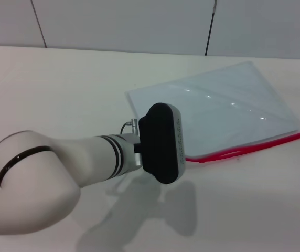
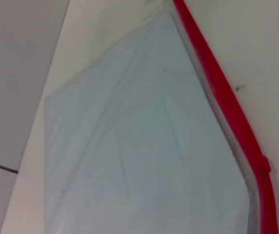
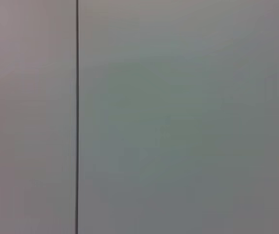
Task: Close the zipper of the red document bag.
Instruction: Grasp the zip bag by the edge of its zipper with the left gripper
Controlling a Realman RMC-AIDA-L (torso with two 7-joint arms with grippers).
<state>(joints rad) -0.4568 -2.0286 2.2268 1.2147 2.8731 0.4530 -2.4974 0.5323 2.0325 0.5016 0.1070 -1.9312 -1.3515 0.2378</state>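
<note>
Left arm point(image 1: 87, 163) nearest, jaws hidden, beside the near end of zipper point(image 1: 249, 148) running away rightward.

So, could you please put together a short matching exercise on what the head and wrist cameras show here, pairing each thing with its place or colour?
Things:
1. zipper
2. red document bag
3. left arm
4. table

Descriptions:
A. translucent pale blue, lying flat
B. white, reaching in from the near left
C. bright red strip on the bag's near long edge
D. pale cream surface under the bag

Pairs: 1-C, 2-A, 3-B, 4-D
</note>
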